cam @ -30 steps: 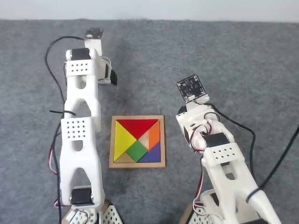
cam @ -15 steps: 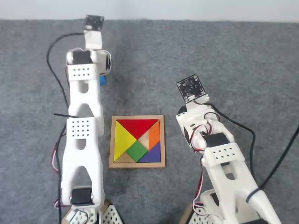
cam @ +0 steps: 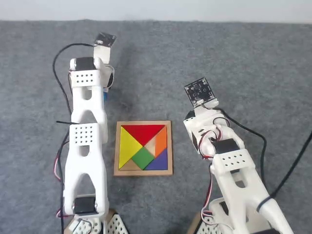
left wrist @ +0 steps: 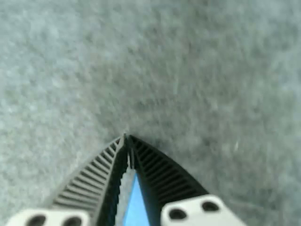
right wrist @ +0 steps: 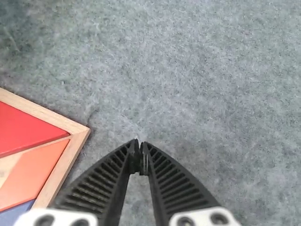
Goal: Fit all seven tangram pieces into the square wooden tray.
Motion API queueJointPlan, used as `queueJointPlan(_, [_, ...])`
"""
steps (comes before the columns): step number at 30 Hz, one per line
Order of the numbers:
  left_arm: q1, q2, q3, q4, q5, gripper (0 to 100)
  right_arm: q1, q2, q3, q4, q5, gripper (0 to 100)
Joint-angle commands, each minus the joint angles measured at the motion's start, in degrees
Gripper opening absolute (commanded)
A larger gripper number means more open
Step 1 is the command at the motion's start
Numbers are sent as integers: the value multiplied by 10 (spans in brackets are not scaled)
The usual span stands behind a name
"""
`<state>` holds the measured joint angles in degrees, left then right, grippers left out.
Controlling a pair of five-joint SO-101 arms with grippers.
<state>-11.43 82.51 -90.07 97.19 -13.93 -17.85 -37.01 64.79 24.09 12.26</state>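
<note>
Gray carpet (cam: 253, 63) is covering the whole table, and the two white arms are reaching across it from the near edge. The left arm (cam: 85, 141) is stretching far forward, while the right arm (cam: 229, 161) is bending beside the tray. The square wooden tray (cam: 143, 172) is lying flat between them. It is holding a red triangle (cam: 143, 132), a yellow triangle (cam: 127, 146), an orange piece (cam: 161, 141), a violet-blue piece (cam: 158, 163) and a green square (cam: 143, 157), with bare wood showing in two small gaps. The right gripper (right wrist: 139, 146) is hanging over the carpet just beside the tray's corner, its jaws pressing together on nothing. The left gripper (left wrist: 126, 141) is pinching a blue piece (left wrist: 135, 207) between its fingers, the tips meeting in front of it. In the high view that piece is peeking out beside the left arm, well apart from the tray and beyond its far left corner
</note>
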Motion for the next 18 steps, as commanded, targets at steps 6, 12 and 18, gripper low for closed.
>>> queueJointPlan(6, [-15,-80,95,37,-48,12,3,-22,-5,-11,9,7])
queueJointPlan(12, [-5,-241,367,36,-90,12,3,-22,-5,-11,9,7])
queueJointPlan(18, [18,-407,632,17,-163,12,3,-22,-5,-11,9,7])
